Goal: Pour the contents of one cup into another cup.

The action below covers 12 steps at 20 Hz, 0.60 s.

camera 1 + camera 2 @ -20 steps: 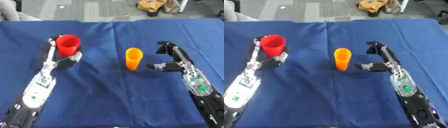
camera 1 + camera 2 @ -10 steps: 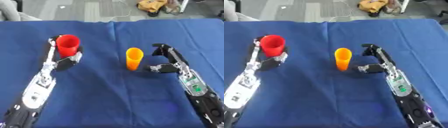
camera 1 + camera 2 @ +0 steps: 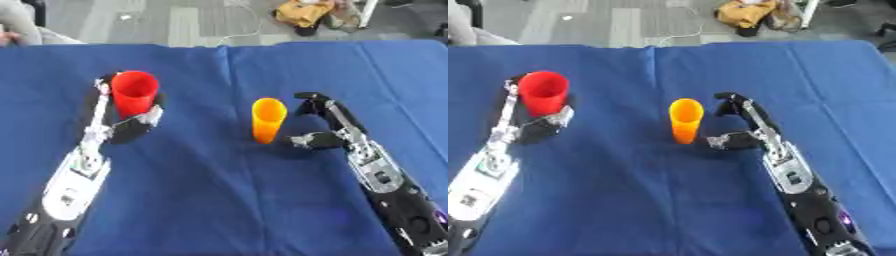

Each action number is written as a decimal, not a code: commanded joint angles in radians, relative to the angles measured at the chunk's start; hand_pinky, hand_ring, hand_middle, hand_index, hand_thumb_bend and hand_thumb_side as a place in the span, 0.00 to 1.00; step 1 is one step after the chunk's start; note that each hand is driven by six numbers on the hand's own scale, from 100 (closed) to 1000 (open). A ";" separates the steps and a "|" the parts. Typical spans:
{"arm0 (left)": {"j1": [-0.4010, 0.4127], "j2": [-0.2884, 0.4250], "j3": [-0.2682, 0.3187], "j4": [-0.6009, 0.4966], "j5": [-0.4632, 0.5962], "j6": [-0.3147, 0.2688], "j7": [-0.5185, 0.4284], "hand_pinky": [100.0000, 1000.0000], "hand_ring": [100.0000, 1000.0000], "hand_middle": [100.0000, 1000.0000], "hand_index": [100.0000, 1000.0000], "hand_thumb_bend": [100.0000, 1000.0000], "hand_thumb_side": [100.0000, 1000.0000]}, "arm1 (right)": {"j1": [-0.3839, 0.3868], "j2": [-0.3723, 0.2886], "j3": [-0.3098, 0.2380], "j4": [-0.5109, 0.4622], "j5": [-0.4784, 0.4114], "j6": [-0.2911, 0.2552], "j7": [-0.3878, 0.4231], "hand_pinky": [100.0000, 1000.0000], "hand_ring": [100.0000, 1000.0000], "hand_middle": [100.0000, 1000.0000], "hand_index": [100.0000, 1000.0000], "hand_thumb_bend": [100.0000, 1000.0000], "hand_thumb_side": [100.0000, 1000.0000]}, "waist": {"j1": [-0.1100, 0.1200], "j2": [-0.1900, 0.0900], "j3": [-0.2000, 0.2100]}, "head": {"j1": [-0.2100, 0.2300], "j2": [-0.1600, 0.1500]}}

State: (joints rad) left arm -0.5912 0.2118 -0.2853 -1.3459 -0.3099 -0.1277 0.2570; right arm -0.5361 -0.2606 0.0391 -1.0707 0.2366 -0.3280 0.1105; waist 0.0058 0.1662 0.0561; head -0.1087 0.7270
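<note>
orange cup [image 3: 267, 120] stands upright on the blue surface [image 3: 219, 200], right robot hand [image 3: 325, 126] spread open just beside it, left robot hand [image 3: 122, 122] wrapped round the red cup [image 3: 134, 93]; a clumsy closing could topple it.

Blue-clothed table [image 3: 667, 200] under everything. Upright, well apart: a red cup [image 3: 542, 93] held above it at left, an orange cup [image 3: 684, 120] on it near centre. Left hand [image 3: 531, 122] wrapped around the red cup, fingers behind it and thumb in front. Right hand [image 3: 741, 125] just beside the orange cup, curved open toward it, not touching.
</note>
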 commanded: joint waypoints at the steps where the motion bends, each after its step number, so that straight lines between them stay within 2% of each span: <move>1: -0.008 0.015 0.002 -0.033 0.010 0.002 0.003 0.56 0.30 0.38 0.63 0.00 0.13 | -0.025 -0.001 0.003 0.003 0.015 -0.008 0.001 0.82 0.66 0.50 0.82 0.87 0.19 | 0.003 -0.018 0.004 | -0.004 -0.009; 12: 0.016 0.023 -0.005 -0.072 0.031 0.010 -0.006 0.55 0.30 0.38 0.63 0.00 0.13 | -0.052 0.019 0.001 0.025 0.029 -0.013 -0.005 0.82 0.66 0.50 0.82 0.87 0.19 | 0.007 -0.016 0.022 | -0.010 -0.009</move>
State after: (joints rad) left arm -0.5630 0.2122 -0.2913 -1.3958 -0.2864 -0.1191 0.2510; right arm -0.5651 -0.2325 0.0437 -1.0398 0.2615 -0.3364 0.1070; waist 0.0122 0.1662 0.0767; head -0.1166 0.7269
